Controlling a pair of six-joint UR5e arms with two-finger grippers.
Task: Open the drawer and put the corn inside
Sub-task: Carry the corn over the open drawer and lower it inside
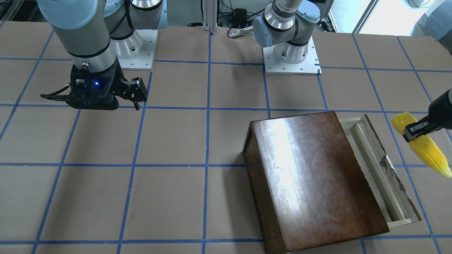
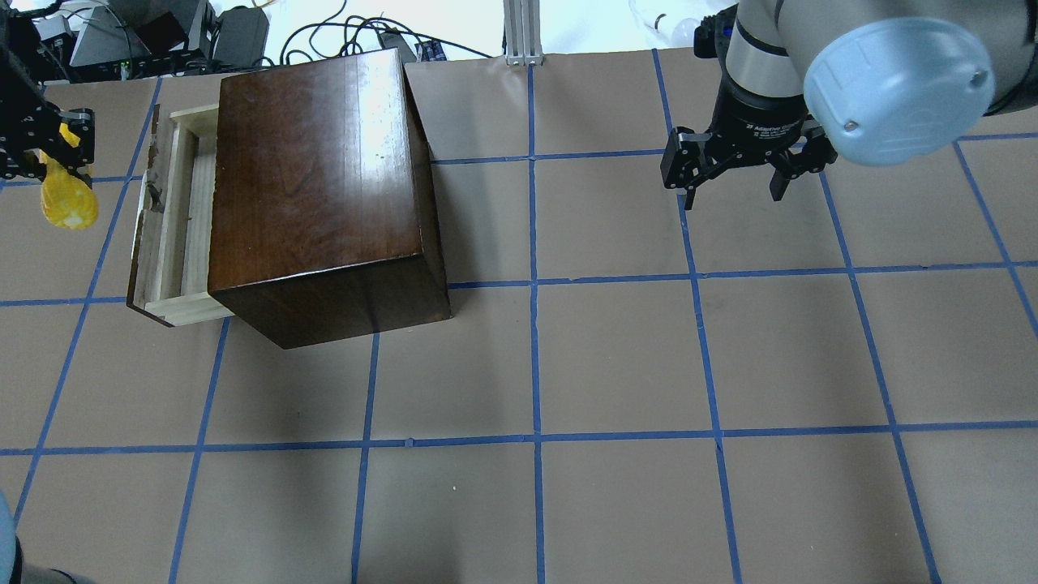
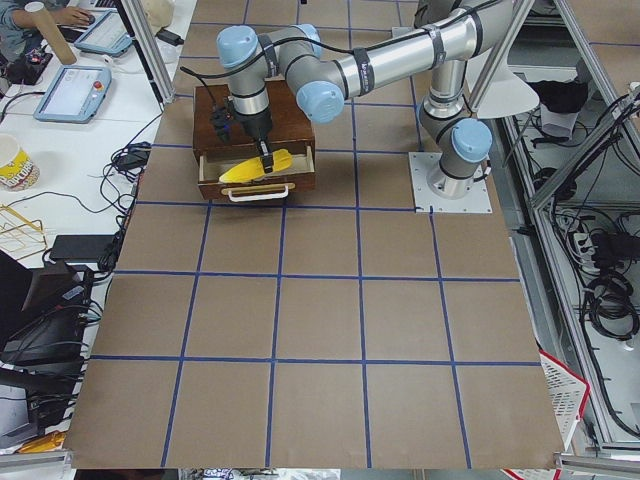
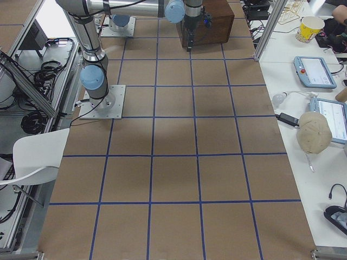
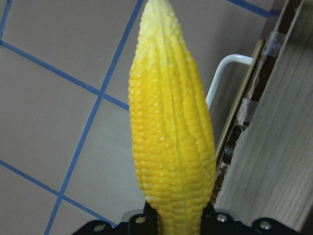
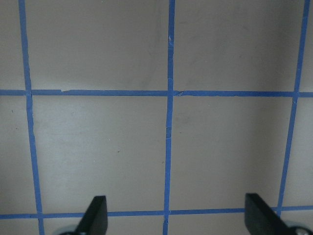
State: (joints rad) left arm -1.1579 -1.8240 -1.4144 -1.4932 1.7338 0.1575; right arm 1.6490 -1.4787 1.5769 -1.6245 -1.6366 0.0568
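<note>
The drawer (image 1: 378, 169) of pale wood stands pulled out of the glossy dark-brown box (image 1: 314, 176); in the overhead view the drawer (image 2: 174, 227) juts from the box's left side. My left gripper (image 1: 418, 130) is shut on the yellow corn (image 1: 429, 148), held in the air just beyond the drawer's front panel. The left wrist view shows the corn (image 5: 171, 137) pointing away from the camera, with the drawer's white handle (image 5: 222, 78) beside it. My right gripper (image 2: 734, 182) hangs open and holds nothing, far from the box.
The table (image 2: 568, 365) is brown paper with a blue tape grid. The arm bases (image 1: 291, 58) are bolted at its robot side. Cables and electronics (image 2: 162, 32) lie past the far edge behind the box. Side benches hold tablets (image 4: 314, 70) and a cup.
</note>
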